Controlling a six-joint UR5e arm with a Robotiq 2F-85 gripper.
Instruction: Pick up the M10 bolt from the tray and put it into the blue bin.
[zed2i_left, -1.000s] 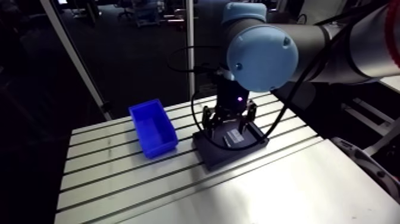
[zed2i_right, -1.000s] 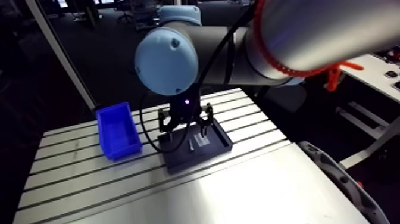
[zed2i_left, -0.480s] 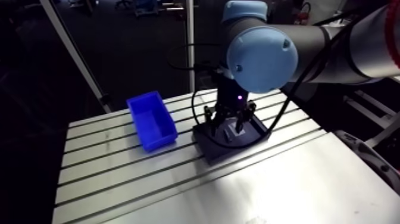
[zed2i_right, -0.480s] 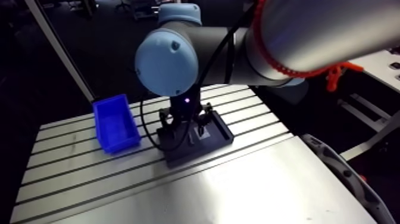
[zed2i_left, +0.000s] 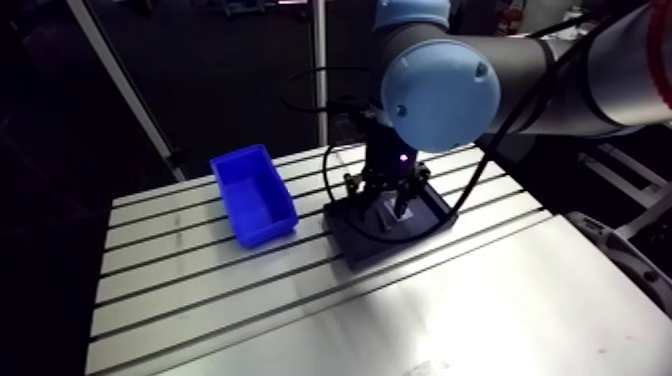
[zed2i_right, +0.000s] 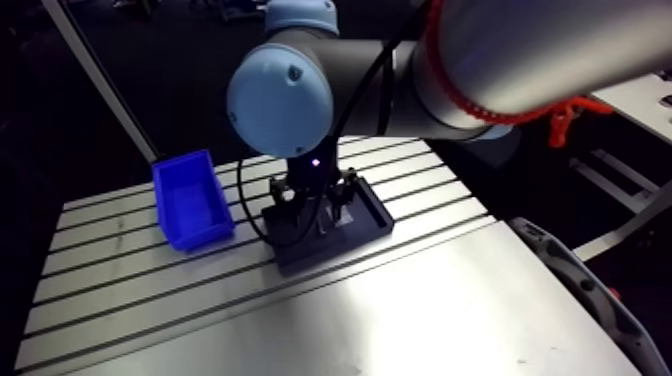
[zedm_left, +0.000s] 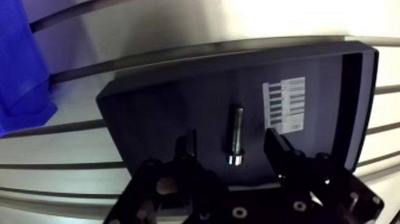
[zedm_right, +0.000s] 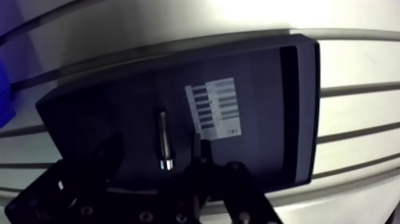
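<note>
Claw straight down over the tray, fingers apart on either side of the M10 bolt.

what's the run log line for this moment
phase: pre-grasp | gripper: open, straddling bolt | bolt: lying in tray | blue bin: beside tray

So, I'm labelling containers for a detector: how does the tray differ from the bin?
The tray is black, the bin blue. The tray is shallow with a low rim; the bin has taller walls. The tray holds the bolt and a white label, with the open gripper over it; the bin looks empty and stands apart beside it. Both are rectangular, open-topped and sit on the table.
</note>
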